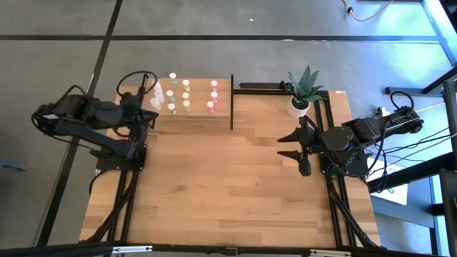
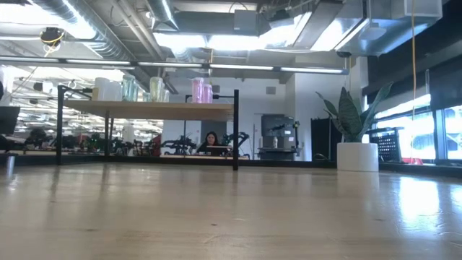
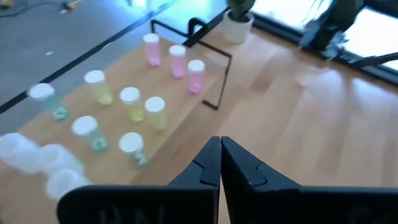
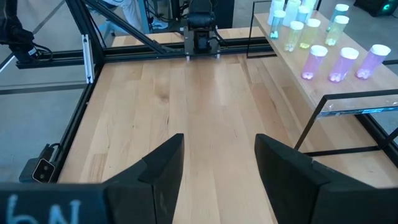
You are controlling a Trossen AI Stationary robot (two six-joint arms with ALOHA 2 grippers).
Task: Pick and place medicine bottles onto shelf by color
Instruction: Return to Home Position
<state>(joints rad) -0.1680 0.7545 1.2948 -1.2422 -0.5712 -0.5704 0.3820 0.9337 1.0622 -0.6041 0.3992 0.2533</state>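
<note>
Nearest us, the left gripper (image 3: 219, 158) is clenched on nothing just beside the shelf (image 1: 199, 100). The right gripper (image 4: 219, 155), jaws released and empty, hangs over the table (image 1: 228, 185). We judge this the return to rest: the left arm must draw back without brushing the medicine bottles (image 3: 155, 112), which stand on the shelf in colour rows, the pink bottles (image 3: 178, 60) at one end. Beyond, a white pot (image 1: 298, 107) holds a plant.

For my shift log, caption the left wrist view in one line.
Left pincer shut, facing the shelf where medicine bottles stand grouped by colour.
</note>
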